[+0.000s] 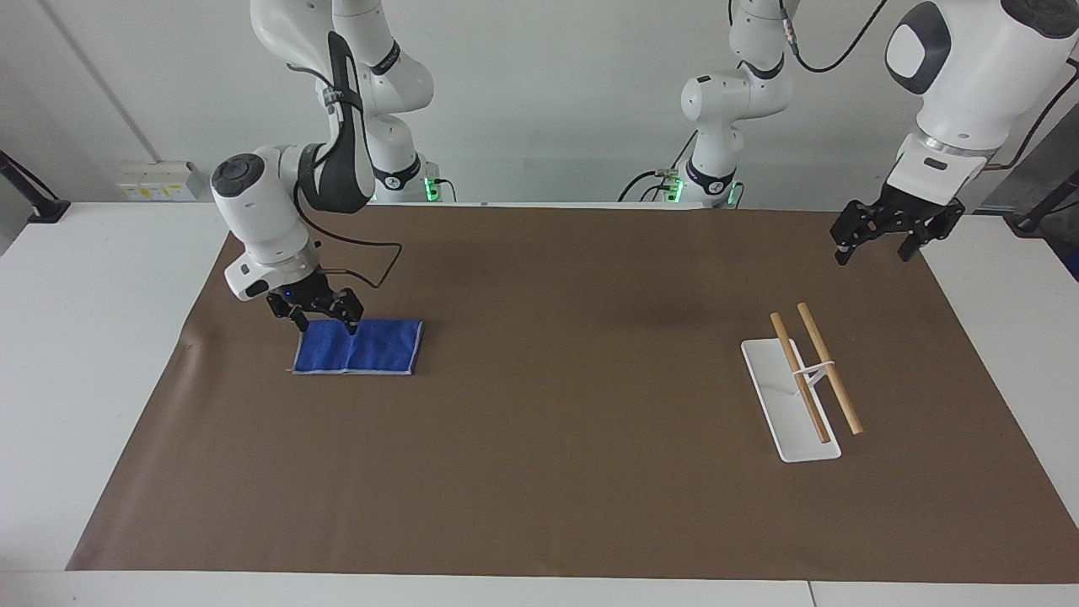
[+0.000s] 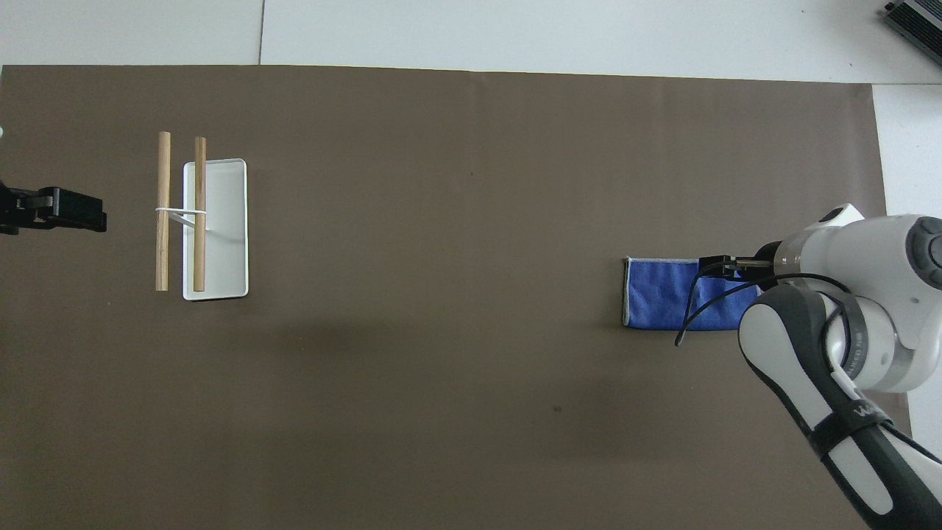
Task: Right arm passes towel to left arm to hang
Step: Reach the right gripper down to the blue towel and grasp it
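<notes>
**A:** Facing view first. Seen where, the towel (image 1: 358, 346)?

**B:** Flat on the brown mat (image 1: 556, 472), toward the right arm's end of the table, at about 9 o'clock from the mat's middle. Right gripper (image 1: 316, 319) low over the towel's edge nearer the robots, fingers spread, gripping nothing (contact with the cloth not clear). Right arm (image 1: 270, 219) bent down from 12 o'clock.

**A:** And toward the left arm's end?

**B:** Left gripper (image 1: 874, 246) up in the air over the mat's corner at about 2 o'clock, fingers spread, holding nothing. Left arm (image 1: 961, 76) waiting. White rack (image 1: 771, 396) with two wooden rods (image 1: 830, 371) at about 3 o'clock, well apart from the towel.

**A:** Overhead view?

**B:** Turned about: towel (image 2: 662, 293) at 3 o'clock, partly covered by the right arm (image 2: 854, 294) and its black cable (image 2: 695, 313). Right gripper (image 2: 717, 263) over the towel's edge. Rack (image 2: 224, 221) at 9 o'clock, left gripper (image 2: 73, 210) at the frame's edge beside it.
</notes>
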`<state>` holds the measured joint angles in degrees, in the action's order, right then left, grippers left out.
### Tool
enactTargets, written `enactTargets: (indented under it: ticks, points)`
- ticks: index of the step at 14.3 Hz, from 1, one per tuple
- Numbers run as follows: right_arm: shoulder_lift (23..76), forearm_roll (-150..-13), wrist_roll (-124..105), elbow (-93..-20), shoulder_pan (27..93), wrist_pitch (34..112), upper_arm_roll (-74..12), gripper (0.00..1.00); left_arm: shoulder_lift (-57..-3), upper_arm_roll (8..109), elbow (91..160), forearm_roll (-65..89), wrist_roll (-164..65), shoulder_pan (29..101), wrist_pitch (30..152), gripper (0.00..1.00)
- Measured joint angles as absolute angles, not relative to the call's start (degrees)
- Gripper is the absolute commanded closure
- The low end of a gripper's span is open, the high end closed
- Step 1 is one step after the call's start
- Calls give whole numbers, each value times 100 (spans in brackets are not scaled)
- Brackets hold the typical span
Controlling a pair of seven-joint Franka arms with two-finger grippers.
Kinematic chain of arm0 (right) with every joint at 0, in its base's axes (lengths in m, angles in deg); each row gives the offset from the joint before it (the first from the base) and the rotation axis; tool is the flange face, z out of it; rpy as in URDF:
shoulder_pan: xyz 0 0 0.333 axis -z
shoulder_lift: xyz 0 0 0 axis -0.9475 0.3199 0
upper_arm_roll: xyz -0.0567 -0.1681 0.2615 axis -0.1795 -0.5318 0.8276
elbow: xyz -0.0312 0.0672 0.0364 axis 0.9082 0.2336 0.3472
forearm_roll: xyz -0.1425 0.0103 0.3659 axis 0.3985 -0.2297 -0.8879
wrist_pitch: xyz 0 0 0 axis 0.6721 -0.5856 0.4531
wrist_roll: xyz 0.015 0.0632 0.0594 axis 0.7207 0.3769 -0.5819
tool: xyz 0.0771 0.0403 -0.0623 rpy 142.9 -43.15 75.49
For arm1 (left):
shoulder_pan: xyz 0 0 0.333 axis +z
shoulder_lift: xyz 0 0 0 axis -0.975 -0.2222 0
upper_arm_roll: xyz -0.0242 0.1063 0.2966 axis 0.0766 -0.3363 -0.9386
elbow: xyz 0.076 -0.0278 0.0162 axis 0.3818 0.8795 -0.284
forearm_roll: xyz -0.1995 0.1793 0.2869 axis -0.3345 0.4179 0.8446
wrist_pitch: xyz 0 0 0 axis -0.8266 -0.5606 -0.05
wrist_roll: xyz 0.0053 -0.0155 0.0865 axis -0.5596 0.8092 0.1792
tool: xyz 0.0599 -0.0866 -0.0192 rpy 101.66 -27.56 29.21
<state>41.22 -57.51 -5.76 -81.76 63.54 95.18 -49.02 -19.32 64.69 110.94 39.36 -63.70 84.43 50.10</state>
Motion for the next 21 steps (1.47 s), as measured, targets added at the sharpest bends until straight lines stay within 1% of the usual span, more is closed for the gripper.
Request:
enactTargets:
  ticks: [7,14,16,18,20,21]
  points:
    - [4274,-5754,-782,-8355,6335,9841,-4900,0,-1932,6469,11094,3936,-6370,8443,5010,0]
    - [4320,-5755,-782,-8421,6276,9846,-4898,1,-1932,6469,11094,3936,-6370,8443,5010,0]
    - [4331,-5757,-782,-8424,6270,9848,-4898,24,-1932,6469,11094,3936,-6370,8443,5010,0]
    - [4333,-5757,-782,-8424,6270,9849,-4898,53,-1932,6469,11094,3936,-6370,8443,5010,0]
    - [4334,-5758,-782,-8425,6270,9850,-4898,73,-1932,6469,11094,3936,-6370,8443,5010,0]
    - [4333,-5758,-782,-8423,6271,9857,-4900,85,-1932,6469,11094,3936,-6370,8443,5010,0]
